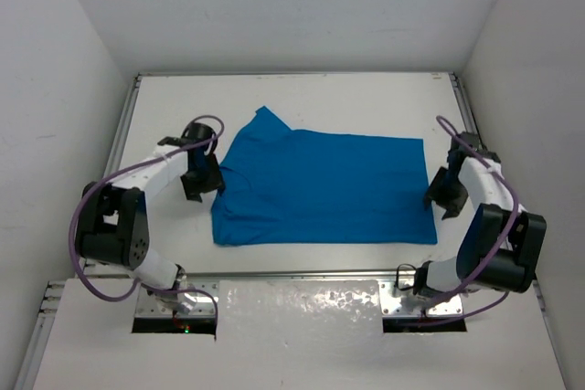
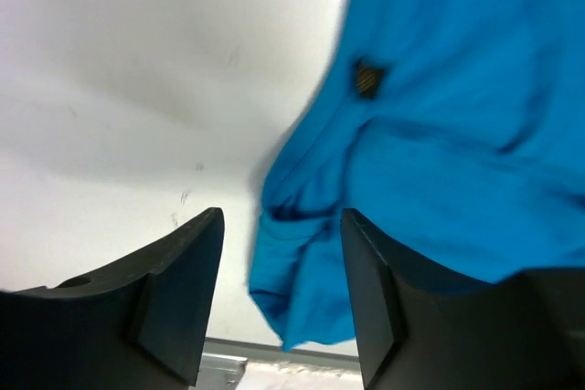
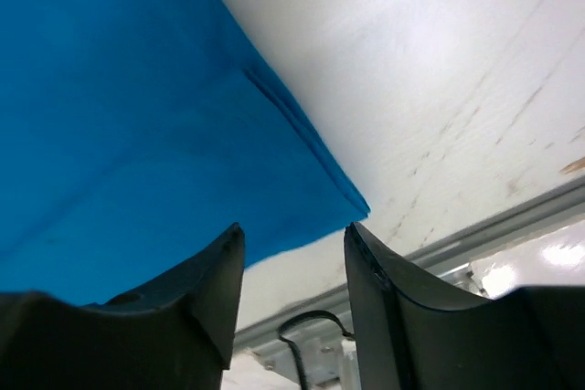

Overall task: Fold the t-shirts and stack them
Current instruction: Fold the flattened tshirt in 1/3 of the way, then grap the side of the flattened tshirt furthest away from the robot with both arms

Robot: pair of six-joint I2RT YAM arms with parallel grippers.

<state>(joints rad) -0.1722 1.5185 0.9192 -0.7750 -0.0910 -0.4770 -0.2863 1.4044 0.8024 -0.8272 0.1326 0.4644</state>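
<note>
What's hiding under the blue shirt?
The t-shirt lies spread on the white table, which shows all around it. Nothing pokes out at its edges, but the cloth covers what is beneath, so that part cannot be seen.

Bright blue t-shirt (image 1: 324, 187) with a small dark patch; white table (image 1: 366, 102) with faint scuffs.

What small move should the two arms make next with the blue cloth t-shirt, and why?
Probably raise both grippers clear of the cloth, ready to re-grip for a fold. The bright blue cloth t-shirt lies spread on the white table; the left gripper at its left edge and right gripper at its right edge stand open, seemingly holding nothing.
</note>
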